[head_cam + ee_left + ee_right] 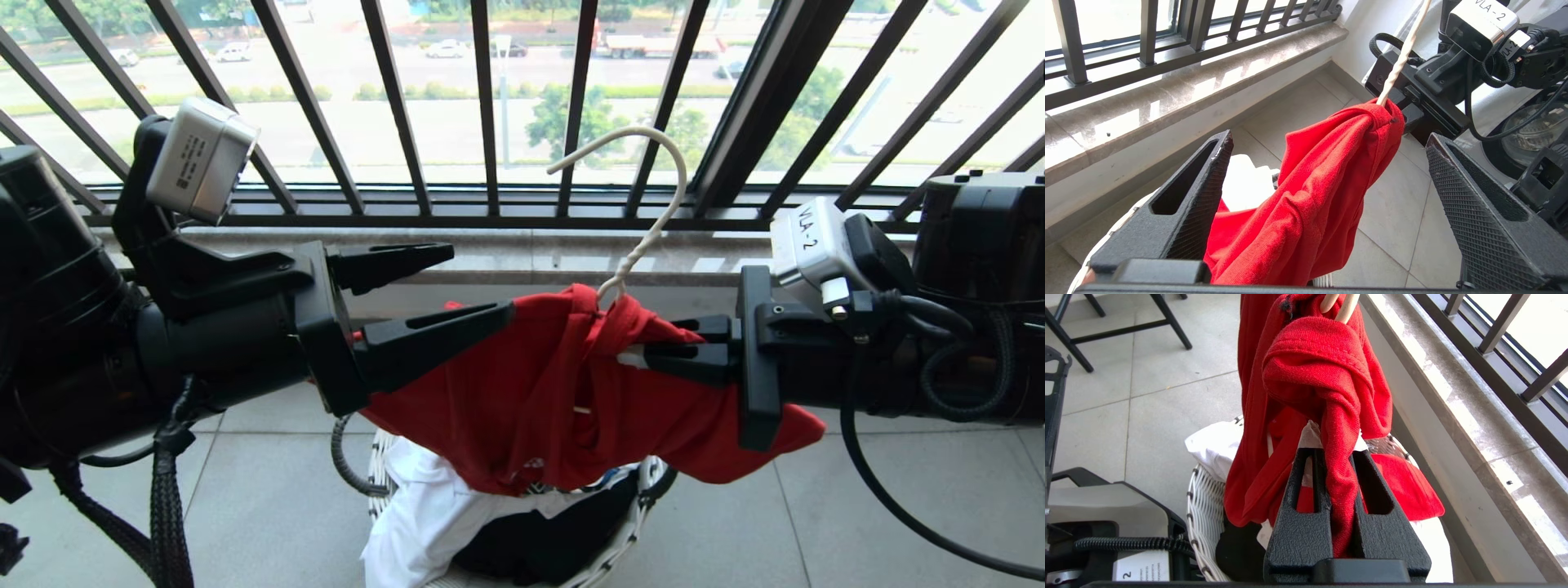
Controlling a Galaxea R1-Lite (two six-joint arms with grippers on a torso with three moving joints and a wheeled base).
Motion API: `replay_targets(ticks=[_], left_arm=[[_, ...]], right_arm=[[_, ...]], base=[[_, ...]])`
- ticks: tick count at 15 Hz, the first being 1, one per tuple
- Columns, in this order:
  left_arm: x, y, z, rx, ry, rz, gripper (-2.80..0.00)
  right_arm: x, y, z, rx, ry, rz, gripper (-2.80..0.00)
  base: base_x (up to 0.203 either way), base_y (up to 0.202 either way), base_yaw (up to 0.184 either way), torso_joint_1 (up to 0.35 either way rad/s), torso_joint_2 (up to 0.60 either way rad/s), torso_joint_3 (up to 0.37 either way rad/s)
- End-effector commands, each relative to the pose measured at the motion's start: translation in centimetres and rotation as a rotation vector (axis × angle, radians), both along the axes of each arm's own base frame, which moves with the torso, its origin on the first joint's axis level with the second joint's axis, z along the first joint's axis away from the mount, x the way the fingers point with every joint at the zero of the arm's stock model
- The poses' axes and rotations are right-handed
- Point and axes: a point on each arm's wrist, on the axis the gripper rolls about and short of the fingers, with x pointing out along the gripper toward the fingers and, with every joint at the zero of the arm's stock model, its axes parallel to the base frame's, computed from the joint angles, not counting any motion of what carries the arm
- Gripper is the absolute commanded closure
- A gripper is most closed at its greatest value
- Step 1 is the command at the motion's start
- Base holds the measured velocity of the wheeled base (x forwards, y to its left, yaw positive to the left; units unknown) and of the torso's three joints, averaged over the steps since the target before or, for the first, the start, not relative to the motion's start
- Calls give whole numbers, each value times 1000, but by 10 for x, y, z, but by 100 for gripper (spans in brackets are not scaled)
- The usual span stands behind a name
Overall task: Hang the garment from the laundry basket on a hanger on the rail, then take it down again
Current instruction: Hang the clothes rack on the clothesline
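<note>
Head view: left end effector [482,282] spread wide, empty, lower finger lying against the red garment [522,400] without pinching it. Right end effector [645,343] clenched on a twisted fold of the garment, with the cream shoulder of the hanger [645,237] apparently caught in the same pinch. Garment bunched between the two end effectors, drooping below them into the laundry basket [629,531]; hanger hook rising free above and just inboard of the right end effector, hooked on nothing. Judged soft, light, limp; likely to slide along the thin wire and bunch further unless spread. Best hold judged at the collar or a shoulder seam, just beside the right end effector's pinch. Rail nowhere in view; only the black balustrade [490,106] behind.

Left wrist view: garment hanging between the parted fingers [1188,204], draped close to one, well apart from the other. Hanger stem [1404,53] emerging from the knotted top of the cloth, ahead of the fingers, right arm just behind it. Hook cut off by the frame edge. Basket almost wholly hidden under cloth and finger.

Right wrist view: fingers [1298,522] closed tight on a rope of red cloth, pale wire peeking out just beyond the tips. Collar wound into a knot above the tips, two pale wire ends [1339,302] poking from it. Whether the hanger's arms sit inside the sleeves: impossible to tell, all wrapped in folds. White lettering not visible here. Basket below the end effector, with white and dark clothes inside.
</note>
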Motion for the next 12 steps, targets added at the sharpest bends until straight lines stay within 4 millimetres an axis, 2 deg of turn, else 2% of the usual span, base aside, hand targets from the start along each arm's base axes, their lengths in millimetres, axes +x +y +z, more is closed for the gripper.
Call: replay_targets(ticks=[1, 2, 8, 12], left_arm=[[-2, 2, 4, -10, -14, 2, -280], [-2, 2, 4, -11, -16, 12, 0], [0, 2, 10, -29, -20, 67, 0], [-20, 13, 23, -64, -57, 70, 0]], right_arm=[[5, -4, 2, 5, -10, -17, 0], [7, -5, 2, 4, -9, -26, 0], [17, -4, 6, 25, 12, -61, 0], [24, -4, 8, 46, -28, -136, 0]], base=[[0, 0, 0, 0, 0, 0], [0, 0, 0, 0, 0, 0], [0, 0, 0, 0, 0, 0], [0, 0, 0, 0, 0, 0]])
